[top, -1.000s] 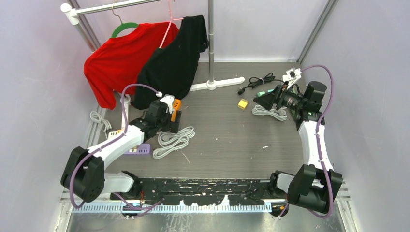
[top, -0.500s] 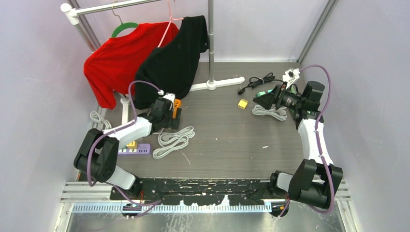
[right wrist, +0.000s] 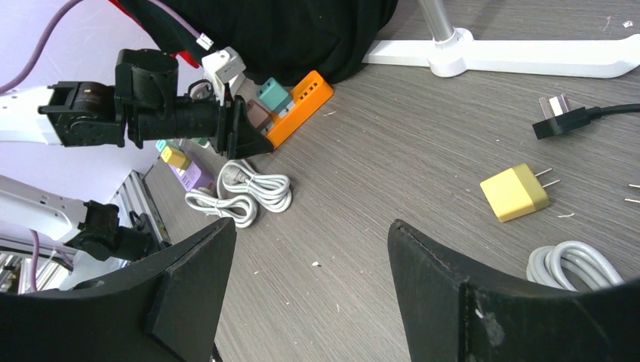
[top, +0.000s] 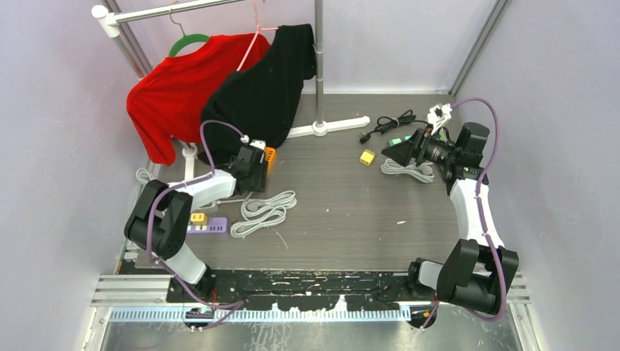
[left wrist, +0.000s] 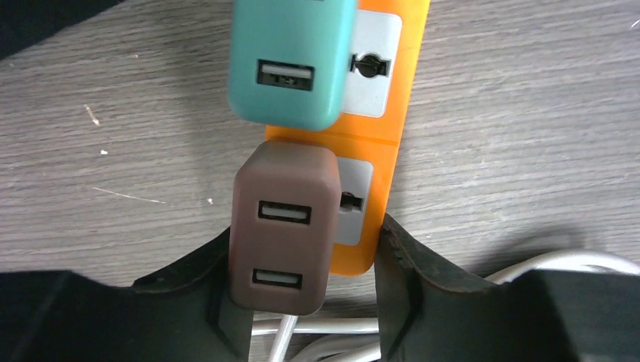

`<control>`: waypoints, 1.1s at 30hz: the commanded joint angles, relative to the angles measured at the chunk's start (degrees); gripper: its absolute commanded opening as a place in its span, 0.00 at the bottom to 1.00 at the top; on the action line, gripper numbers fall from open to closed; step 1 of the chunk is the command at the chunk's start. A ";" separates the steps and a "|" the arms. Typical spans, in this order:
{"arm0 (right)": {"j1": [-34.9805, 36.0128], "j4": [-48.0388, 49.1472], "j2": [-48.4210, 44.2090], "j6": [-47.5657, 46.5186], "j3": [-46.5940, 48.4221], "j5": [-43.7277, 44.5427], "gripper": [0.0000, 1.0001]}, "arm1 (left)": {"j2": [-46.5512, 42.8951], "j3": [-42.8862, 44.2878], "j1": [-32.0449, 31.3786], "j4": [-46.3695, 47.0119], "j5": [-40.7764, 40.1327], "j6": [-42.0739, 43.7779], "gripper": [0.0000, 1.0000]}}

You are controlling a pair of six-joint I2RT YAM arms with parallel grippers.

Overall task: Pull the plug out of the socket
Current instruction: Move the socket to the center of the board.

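An orange socket strip (left wrist: pixel 392 90) lies on the table at the back left (top: pixel 269 157). A teal plug (left wrist: pixel 290 60) and a brown plug (left wrist: pixel 285 226) with two USB ports sit in it. My left gripper (left wrist: pixel 304 249) has closed round the strip's near end. Its left finger presses the brown plug's side and its right finger sits against the strip's edge. From above, the left gripper (top: pixel 252 170) covers that end. My right gripper (top: pixel 395 150) hangs open and empty at the back right, far from the socket, and its view shows the strip (right wrist: pixel 302 105) in the distance.
A white cable coil (top: pixel 263 212) lies just in front of the strip, with a purple power strip (top: pixel 205 225) to its left. A yellow plug (top: pixel 366 156), a black corded plug (top: pixel 384 126) and a grey coil (top: pixel 406 170) lie near the right gripper. Shirts hang over the rack base (top: pixel 329 126).
The left jaws have closed from wide open onto the brown plug and strip end, and the left elbow has swung back and right. The right arm has barely moved.
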 commanded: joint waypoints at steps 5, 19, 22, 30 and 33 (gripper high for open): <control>0.67 2.25 0.10 -0.10 1.00 -1.48 0.78 | 0.23 3.09 -0.89 2.60 7.27 0.51 0.10; 1.30 -0.84 -0.32 -3.13 1.60 -1.13 0.78 | 1.49 2.66 -18.19 13.35 18.18 10.49 0.00; 1.30 -0.97 -0.30 -3.37 1.62 -1.13 0.78 | 1.91 1.91 -21.08 15.80 20.25 10.93 0.00; 1.29 -6.95 -0.36 -9.86 2.83 -1.36 0.77 | 4.57 1.16 -26.01 19.70 27.20 13.96 0.00; 1.39 -9.84 -0.24 -13.25 3.47 -1.48 0.77 | 5.62 1.00 -26.89 20.94 29.22 14.32 0.02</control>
